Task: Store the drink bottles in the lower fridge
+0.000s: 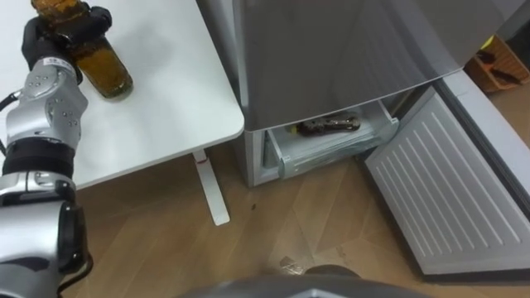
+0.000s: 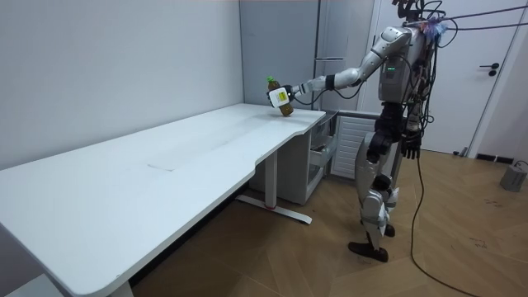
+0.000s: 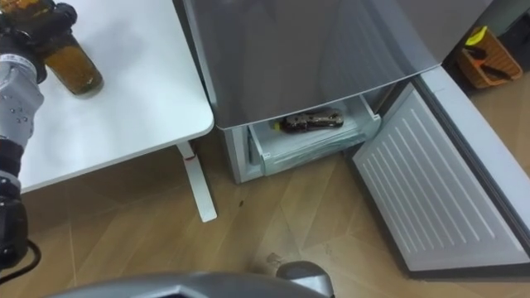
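The amber bottle [image 1: 103, 70] is seen at the far corner of the white table [image 1: 166, 99], tilted, with its middle wrapped by the left hand [image 1: 62, 37]. The fingers are curled round the middle of the body, so a firm hold is given for carrying. Whether the base is touching the tabletop or is just lifted cannot be told for sure (the room view suggests it is barely clear).

The left arm is stretched out across the table edge, since the robot is stood beside the fridge [image 1: 331, 58] and not at the table. The right hand [image 2: 410, 148] is hung at the robot's side, idle; it is open.

The lower door [image 1: 447, 190] is swung wide open and the drawer [image 1: 331, 145] is pulled out, so a clear drop-in path is left for the drink. A dark item [image 1: 330, 126] is already laid in the drawer (probably another drink, though it is hard to read).

The step is judged as pick-up at the table; the carry down to the drawer is not yet done.
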You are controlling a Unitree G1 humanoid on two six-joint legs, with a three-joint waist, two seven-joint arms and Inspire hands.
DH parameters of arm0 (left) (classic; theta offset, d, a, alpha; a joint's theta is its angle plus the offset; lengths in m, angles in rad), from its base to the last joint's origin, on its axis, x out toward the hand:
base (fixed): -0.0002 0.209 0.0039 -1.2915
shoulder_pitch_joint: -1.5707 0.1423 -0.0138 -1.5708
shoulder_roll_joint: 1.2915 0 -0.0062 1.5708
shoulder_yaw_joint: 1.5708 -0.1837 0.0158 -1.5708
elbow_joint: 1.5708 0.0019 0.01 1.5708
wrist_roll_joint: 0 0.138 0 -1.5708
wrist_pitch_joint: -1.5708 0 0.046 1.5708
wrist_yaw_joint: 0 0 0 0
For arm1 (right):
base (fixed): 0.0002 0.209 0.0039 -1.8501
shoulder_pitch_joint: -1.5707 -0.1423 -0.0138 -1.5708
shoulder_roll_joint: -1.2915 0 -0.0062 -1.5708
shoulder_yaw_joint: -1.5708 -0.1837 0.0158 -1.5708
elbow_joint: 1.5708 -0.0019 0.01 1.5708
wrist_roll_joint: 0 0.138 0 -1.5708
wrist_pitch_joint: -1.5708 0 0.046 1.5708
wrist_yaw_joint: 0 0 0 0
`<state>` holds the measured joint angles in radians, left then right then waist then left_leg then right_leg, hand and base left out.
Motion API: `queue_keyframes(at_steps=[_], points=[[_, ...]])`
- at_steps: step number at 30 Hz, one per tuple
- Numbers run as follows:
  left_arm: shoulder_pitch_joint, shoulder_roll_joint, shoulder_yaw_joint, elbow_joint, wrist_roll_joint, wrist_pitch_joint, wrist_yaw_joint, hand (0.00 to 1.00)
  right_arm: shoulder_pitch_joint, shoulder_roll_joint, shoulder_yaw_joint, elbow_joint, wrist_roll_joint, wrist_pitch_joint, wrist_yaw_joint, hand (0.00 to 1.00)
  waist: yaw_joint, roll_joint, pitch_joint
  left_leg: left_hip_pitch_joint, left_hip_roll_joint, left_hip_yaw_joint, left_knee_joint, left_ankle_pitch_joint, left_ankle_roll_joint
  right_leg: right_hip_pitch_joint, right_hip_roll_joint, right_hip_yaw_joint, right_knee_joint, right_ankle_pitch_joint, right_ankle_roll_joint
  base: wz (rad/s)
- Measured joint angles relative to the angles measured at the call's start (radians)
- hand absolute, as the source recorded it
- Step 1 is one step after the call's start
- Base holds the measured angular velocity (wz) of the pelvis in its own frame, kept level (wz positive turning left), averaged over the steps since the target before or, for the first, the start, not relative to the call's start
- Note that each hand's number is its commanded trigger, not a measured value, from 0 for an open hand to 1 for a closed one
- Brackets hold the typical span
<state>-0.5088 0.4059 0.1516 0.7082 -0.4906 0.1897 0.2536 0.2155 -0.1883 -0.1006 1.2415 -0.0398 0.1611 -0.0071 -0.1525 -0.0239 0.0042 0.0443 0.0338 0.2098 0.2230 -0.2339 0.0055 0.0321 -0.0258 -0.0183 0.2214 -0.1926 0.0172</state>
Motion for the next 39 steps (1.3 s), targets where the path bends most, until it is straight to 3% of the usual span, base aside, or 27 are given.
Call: queue_keyframes(at_steps=[17, 22, 25, 30, 37, 39], points=[[0.000, 0.000, -0.042, -0.003, -0.008, 0.000, -0.031, 1.00, -0.003, -0.003, 0.000, -0.001, 0.012, -0.041, 0.004, 0.00, 0.019, 0.018, 0.0003, 0.010, -0.001, -0.005, 0.002, 0.001, 0.000, 0.006, -0.002, -0.001, -0.001, 0.000, 0.000, 0.00], [0.002, -0.002, -0.042, -0.066, -0.006, 0.000, -0.026, 1.00, -0.021, -0.003, -0.002, -0.003, -0.022, -0.041, 0.007, 0.00, 0.018, 0.022, 0.0012, 0.004, -0.001, -0.016, 0.013, 0.001, 0.000, 0.012, -0.003, -0.011, -0.001, 0.001, 0.000, 0.06], [0.071, -0.027, -0.043, -0.247, 0.014, -0.008, -0.029, 1.00, -0.040, -0.005, -0.006, -0.028, -0.028, -0.041, 0.005, 0.00, 0.018, 0.036, 0.0011, 0.014, -0.004, -0.026, 0.008, 0.001, 0.000, 0.027, -0.005, -0.024, -0.003, 0.000, 0.000, 0.13], [0.172, -0.071, -0.058, -0.384, 0.014, -0.020, -0.080, 1.00, -0.070, -0.008, 0.001, -0.034, -0.012, -0.056, 0.006, 0.00, 0.022, 0.069, -0.0053, 0.039, -0.011, -0.048, -0.002, 0.002, 0.001, 0.061, -0.009, -0.040, -0.019, 0.000, 0.001, 0.08], [0.306, -0.114, -0.059, -0.635, 0.103, -0.020, -0.112, 1.00, -0.098, -0.005, 0.001, -0.044, 0.063, -0.062, 0.011, 0.00, 0.025, 0.065, -0.0025, 0.031, -0.011, -0.075, 0.001, 0.009, -0.003, 0.070, -0.009, -0.075, -0.040, 0.000, -0.001, 0.14], [0.321, -0.121, -0.059, -0.677, 0.113, -0.020, -0.121, 1.00, -0.101, -0.002, 0.000, -0.042, 0.076, -0.067, 0.015, 0.00, 0.032, 0.063, -0.0017, 0.028, -0.011, -0.078, 0.002, 0.009, -0.004, 0.070, -0.009, -0.079, -0.041, 0.000, -0.001, 0.07]])
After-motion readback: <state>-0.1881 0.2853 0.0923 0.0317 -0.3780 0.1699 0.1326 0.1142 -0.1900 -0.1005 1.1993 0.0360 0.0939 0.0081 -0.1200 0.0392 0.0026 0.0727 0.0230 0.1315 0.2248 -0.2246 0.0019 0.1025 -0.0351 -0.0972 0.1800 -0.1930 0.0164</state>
